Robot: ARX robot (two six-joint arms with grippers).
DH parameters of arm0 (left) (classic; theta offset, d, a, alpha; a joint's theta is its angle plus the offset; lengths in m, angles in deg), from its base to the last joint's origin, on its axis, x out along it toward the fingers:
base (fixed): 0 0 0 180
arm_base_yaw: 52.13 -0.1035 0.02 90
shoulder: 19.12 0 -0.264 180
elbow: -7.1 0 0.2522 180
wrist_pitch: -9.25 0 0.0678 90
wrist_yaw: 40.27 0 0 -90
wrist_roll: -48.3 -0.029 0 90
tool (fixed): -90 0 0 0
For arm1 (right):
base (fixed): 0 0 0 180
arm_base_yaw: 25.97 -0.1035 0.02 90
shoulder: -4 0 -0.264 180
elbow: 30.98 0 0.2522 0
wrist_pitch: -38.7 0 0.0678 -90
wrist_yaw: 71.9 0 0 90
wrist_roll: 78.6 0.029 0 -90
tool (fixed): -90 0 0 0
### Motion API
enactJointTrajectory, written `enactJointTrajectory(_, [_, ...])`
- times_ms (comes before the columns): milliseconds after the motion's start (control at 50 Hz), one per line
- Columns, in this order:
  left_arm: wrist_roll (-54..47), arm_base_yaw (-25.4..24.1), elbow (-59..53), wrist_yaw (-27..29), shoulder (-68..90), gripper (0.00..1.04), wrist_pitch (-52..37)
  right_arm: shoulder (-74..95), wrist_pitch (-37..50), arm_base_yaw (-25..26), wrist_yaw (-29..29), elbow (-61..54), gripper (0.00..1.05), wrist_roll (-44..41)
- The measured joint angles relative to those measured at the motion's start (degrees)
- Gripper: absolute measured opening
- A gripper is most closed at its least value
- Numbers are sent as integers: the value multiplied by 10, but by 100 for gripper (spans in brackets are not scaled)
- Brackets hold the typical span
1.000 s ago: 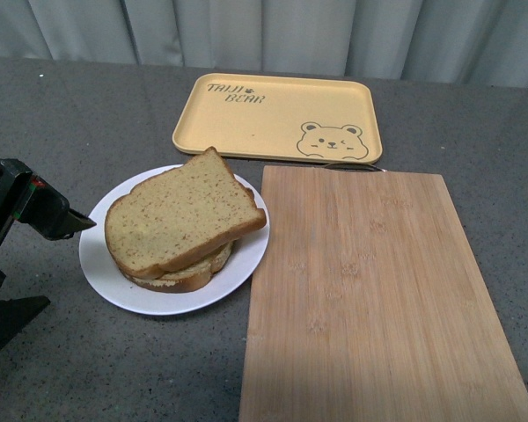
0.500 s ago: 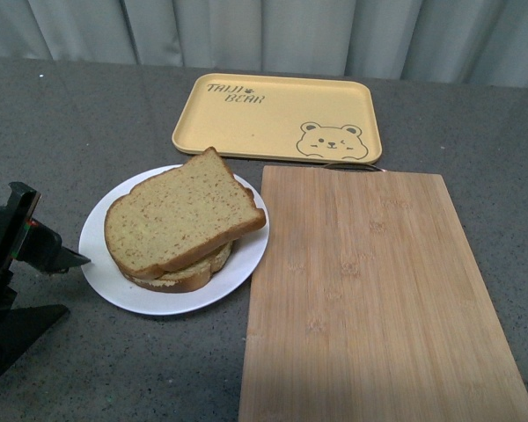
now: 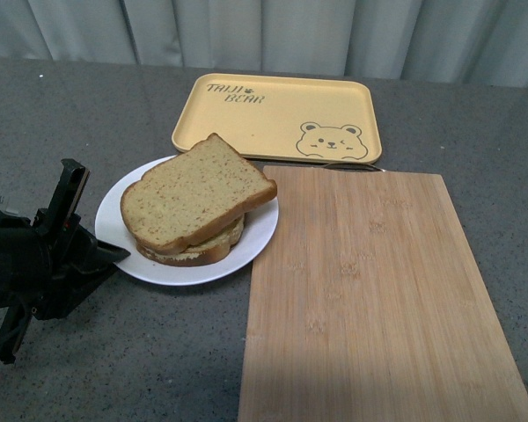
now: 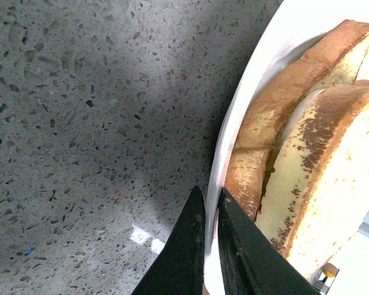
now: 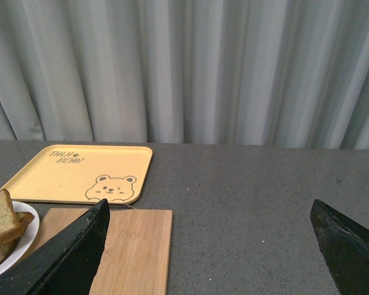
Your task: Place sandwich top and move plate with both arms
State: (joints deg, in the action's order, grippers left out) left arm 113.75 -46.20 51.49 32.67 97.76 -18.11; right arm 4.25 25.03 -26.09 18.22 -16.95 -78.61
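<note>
The sandwich top [image 3: 198,191], a wide brown speckled slice, lies on the stacked slices on the white plate [image 3: 255,237]. My left gripper [image 3: 114,253] is shut on the plate's near-left rim. In the left wrist view the black fingers [image 4: 184,258] pinch the white rim [image 4: 234,129], with the bread stack [image 4: 307,178] just beyond. My right gripper [image 5: 209,246] is open and empty, high above the table, out of the front view; the plate edge [image 5: 26,236] and bread [image 5: 1,218] show at its far left.
A bamboo cutting board [image 3: 370,290] lies right of the plate, its edge touching or just under the plate's right rim. A yellow bear tray [image 3: 277,119] lies behind. Grey curtains hang at the back. Speckled grey tabletop [image 3: 114,369] surrounds everything.
My left gripper moved in to the plate's rim and closed on it. The plate with the sandwich has shifted right and back, toward the board and tray.
</note>
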Motion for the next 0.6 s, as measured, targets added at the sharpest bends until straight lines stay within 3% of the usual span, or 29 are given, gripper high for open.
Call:
enactJointTrajectory(180, [14,-6,-19,-15,2,4,-65,0,0,0,0,0,95,0])
enactJointTrajectory(400, [66,-8,-57,6,-19,4,-212,0,0,0,0,0,95,0])
enactJointTrajectory(600, [112,-4,-38,9,-19,4,-271,0,0,0,0,0,95,0])
